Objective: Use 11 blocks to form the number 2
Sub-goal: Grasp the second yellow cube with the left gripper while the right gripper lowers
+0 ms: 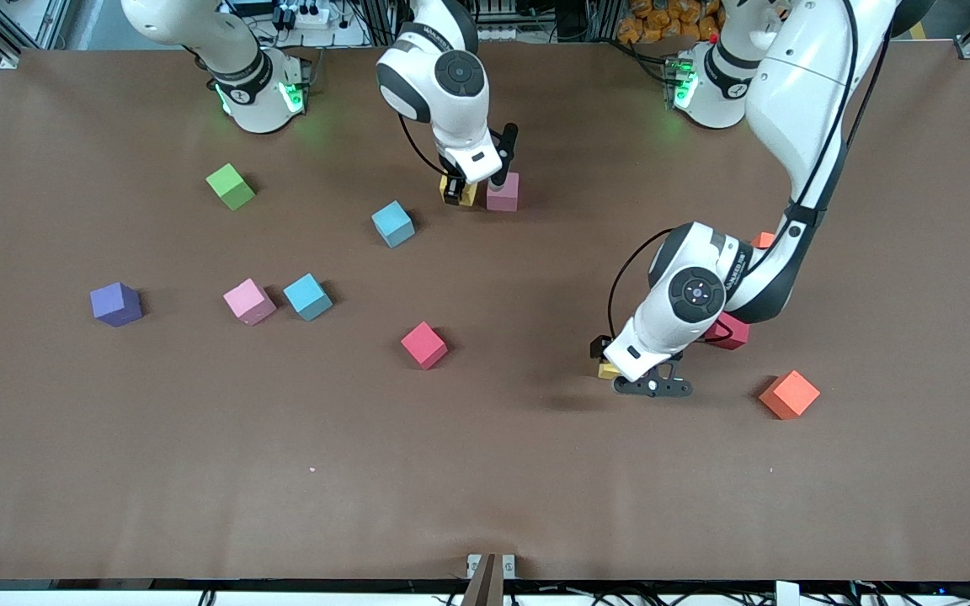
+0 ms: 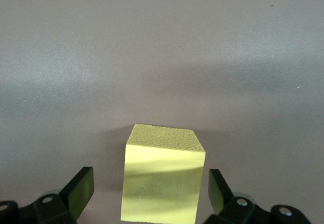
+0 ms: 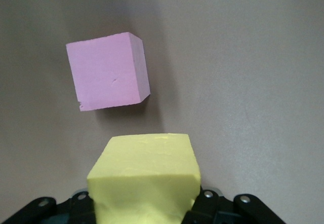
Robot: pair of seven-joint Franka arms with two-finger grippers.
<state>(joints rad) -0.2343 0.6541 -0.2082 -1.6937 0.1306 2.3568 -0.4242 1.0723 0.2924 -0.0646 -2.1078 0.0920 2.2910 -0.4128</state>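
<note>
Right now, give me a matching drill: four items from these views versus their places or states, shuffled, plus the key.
Items
1. left tool
2. right tool
3. green cube
4. purple cube

States
A. shut on a yellow cube, beside a pink cube
B. on the table, nearest the right arm's end
C. open, fingers either side of a yellow cube
D. on the table, close to the right arm's base

Pairs: 1-C, 2-A, 3-D, 4-B

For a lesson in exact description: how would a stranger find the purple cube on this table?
Start from the brown table and go to the right arm's end. There the purple cube sits alone, nearer the front camera than the green cube. Its nearest neighbours are a pink cube and the green cube; it is the only purple one.
</note>
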